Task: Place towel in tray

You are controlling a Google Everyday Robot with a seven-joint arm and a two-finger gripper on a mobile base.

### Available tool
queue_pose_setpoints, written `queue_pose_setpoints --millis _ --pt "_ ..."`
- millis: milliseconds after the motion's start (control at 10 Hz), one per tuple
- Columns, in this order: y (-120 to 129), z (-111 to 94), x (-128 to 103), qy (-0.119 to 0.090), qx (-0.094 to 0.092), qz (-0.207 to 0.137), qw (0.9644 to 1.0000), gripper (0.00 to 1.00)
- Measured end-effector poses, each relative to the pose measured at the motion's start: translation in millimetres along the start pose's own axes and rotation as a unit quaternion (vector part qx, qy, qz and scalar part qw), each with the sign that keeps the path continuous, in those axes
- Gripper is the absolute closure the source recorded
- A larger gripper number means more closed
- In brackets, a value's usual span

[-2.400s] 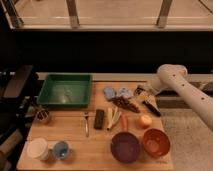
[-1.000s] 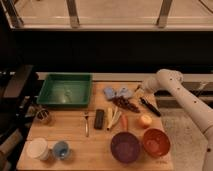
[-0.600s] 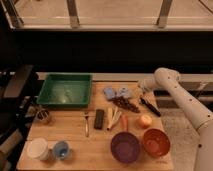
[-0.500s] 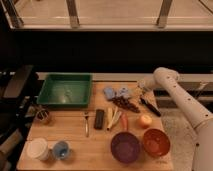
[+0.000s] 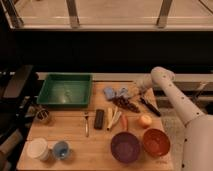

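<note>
A crumpled blue towel lies on the wooden table near its far edge, right of centre. A green tray stands at the far left of the table; it looks empty. My white arm comes in from the right, and its gripper is low over the table just to the right of the towel, close to it. I cannot make out contact between the gripper and the towel.
Dark grapes lie just in front of the towel, and a black-handled tool right of them. Nearer are a fork, a dark bar, a carrot, an apple, purple and orange bowls, and cups at front left.
My arm has swung left over the last seconds, and the gripper has moved from the table's right edge to beside the towel. The towel and tray have not moved.
</note>
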Motion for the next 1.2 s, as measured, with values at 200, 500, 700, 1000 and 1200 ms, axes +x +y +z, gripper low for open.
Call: queue_pose_setpoints --millis 200,500,700,1000,1200 --pt "0 11 -3 -0.006 -0.010 -0.002 0.9999 0.34" --pt "6 31 -2 -0.010 -0.033 -0.001 0.9994 0.34" --pt "13 40 3 -0.009 -0.048 0.002 0.9988 0.34" --pt "27 49 10 -0.006 -0.078 0.004 0.9970 0.54" --pt "33 50 9 -0.003 -0.090 0.000 0.9960 0.73"
